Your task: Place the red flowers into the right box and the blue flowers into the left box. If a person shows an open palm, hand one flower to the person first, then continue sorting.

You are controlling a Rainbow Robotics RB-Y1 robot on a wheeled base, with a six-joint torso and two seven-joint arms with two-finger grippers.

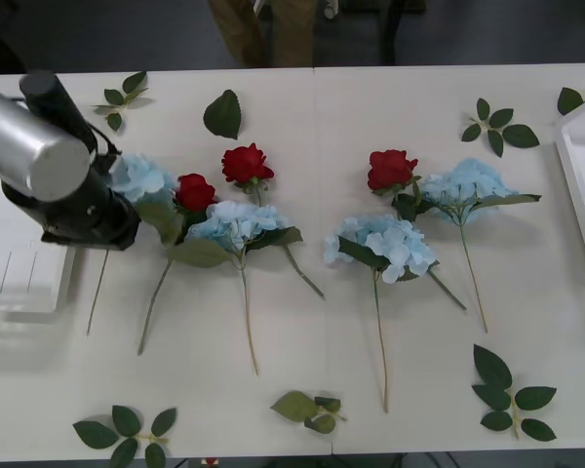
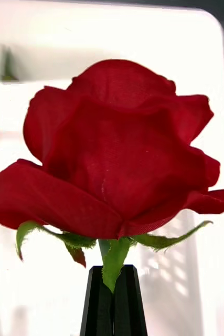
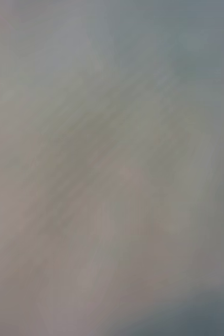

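One red rose (image 2: 117, 152) stands clamped in the right end effector (image 2: 113, 299), white box (image 2: 216, 79) behind. Left end effector's grip: cannot tell.

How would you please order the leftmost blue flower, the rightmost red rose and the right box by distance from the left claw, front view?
Measured from the left arm's wrist:
1. Leftmost blue flower, just beside it.
2. Rightmost red rose, right of centre.
3. Right box, far right edge.

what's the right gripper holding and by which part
The right gripper is shut on a red rose, gripping it at the stem just under the head, over a white box.
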